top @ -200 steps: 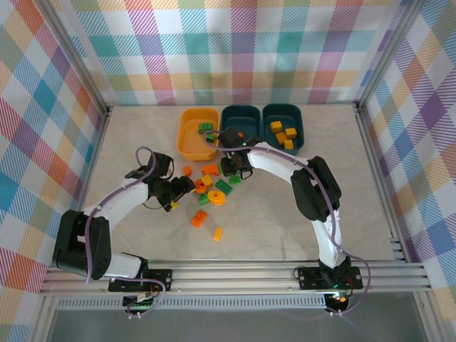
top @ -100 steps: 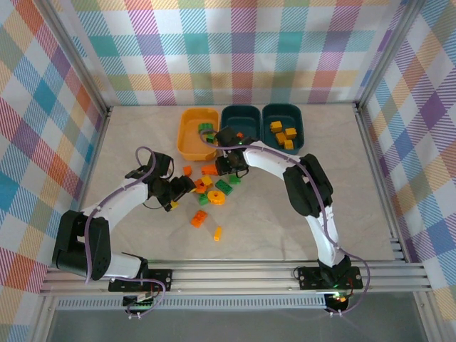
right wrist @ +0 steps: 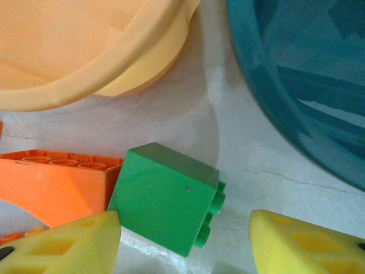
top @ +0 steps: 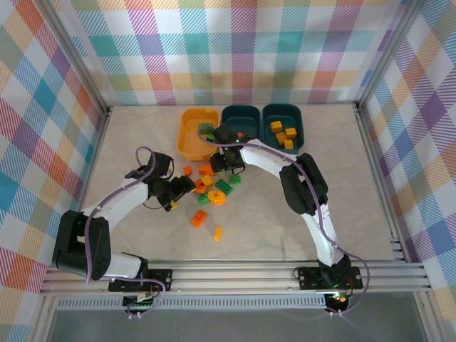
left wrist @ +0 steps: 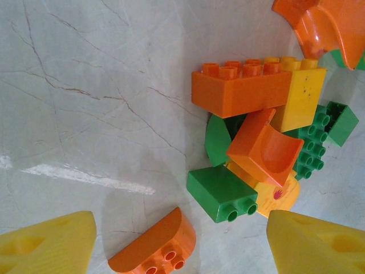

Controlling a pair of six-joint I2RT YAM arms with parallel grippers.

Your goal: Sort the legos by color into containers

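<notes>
Near the far edge of the table [right wrist: 188, 108], just before the gap between the orange tub [right wrist: 85, 94] and the middle teal tub [right wrist: 268, 80], a green brick [right wrist: 165, 197] lies on its side. Its studs point toward the teal tub, and its opposite face touches an orange arched brick [right wrist: 51, 182]. The right gripper [right wrist: 182, 245] straddles it, fingers spread. The left gripper [left wrist: 182, 248] hangs spread just left of the loose pile [top: 211, 191] toward mid-table.

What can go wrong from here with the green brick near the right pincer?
1. The green brick seems to touch the orange brick, so the open right pincer may catch or drag both when it closes.
2. The rim of the yellow-orange tub is close by; a lifted brick may knock against it.
</notes>
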